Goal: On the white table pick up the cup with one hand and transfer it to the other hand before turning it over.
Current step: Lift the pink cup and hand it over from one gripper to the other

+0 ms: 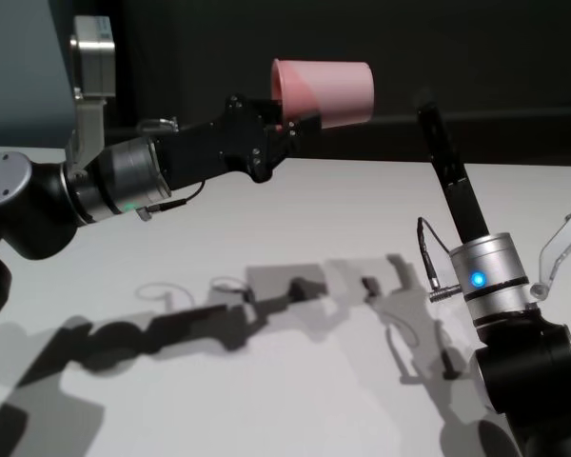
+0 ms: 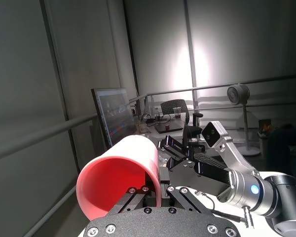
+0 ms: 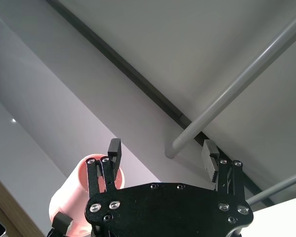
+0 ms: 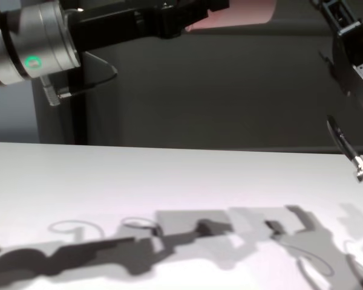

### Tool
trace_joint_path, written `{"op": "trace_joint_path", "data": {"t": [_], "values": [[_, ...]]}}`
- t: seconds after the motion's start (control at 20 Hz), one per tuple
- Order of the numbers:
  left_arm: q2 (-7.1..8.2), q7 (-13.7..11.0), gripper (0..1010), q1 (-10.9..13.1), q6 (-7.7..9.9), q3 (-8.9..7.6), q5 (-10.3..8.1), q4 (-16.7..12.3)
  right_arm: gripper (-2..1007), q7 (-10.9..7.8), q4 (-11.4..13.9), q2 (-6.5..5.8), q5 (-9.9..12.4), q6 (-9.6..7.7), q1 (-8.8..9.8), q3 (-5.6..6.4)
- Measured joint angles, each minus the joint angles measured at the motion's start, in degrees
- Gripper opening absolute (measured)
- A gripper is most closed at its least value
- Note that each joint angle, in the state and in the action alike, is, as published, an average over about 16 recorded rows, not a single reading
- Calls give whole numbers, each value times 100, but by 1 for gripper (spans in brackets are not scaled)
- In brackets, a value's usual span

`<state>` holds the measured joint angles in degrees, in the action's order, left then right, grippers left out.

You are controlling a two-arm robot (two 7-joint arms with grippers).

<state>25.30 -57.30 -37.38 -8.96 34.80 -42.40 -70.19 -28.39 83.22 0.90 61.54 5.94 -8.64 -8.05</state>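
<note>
Bright overhead light, crisp arm shadows on the white table (image 1: pixel 295 400), dim backdrop.

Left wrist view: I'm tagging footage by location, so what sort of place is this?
Probably a lab or office workspace: a computer monitor, a desk with an office chair, and a standing fan behind the held cup.

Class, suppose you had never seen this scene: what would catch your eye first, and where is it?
First, the small salmon-pink plastic cup, held on its side high above the wide white table by the black left gripper, shut on its rim. To its right, the black right gripper stands raised and open, close by but not touching it.
</note>
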Motion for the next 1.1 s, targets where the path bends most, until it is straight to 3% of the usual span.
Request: {"op": "trace_joint_path", "data": {"t": [0.55, 1.1], "values": [[0, 0, 48, 0, 0, 0, 0, 0, 1002, -221, -110, 8, 157, 75, -120, -266], [0, 0, 48, 0, 0, 0, 0, 0, 1002, -334, -151, -29, 284, 137, -185, -434]]}}
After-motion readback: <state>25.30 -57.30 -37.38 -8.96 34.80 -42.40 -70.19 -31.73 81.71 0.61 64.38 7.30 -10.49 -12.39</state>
